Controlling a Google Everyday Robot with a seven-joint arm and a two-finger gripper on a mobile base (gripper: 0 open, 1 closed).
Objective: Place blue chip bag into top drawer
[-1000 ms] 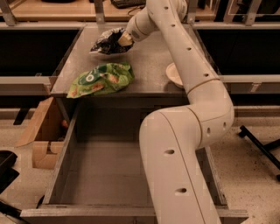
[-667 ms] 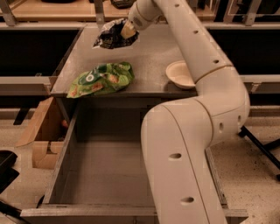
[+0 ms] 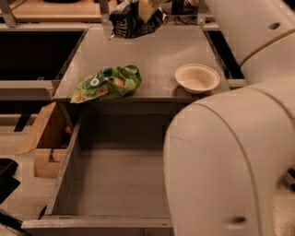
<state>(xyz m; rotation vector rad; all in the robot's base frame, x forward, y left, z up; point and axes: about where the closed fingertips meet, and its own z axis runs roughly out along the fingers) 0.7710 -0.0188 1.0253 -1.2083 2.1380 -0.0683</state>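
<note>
Above the far end of the bench [image 3: 156, 50], the gripper [image 3: 146, 11] holds the blue chip bag [image 3: 125, 25] aloft, fingers [image 3: 148, 6] clamped on it; the top drawer [image 3: 115, 179] stands open below.

Looks like a lab or office test corner from my seat, not anybody's home kitchen

On my screen there's a plain grey counter [image 3: 152, 50] over the top drawer [image 3: 115, 184], which is pulled open and all bare grey board. An open cardboard box [image 3: 44, 138] sits on the speckled floor [image 3: 23, 193] beside it, with a wooden table [image 3: 50, 9] behind. Props are just a green chip bag [image 3: 107, 83], a blue one and a pale bowl [image 3: 197, 77]. My gripper [image 3: 146, 8] is at the top edge over the counter's back, pinching the blue chip bag [image 3: 131, 23] in the air.
</note>
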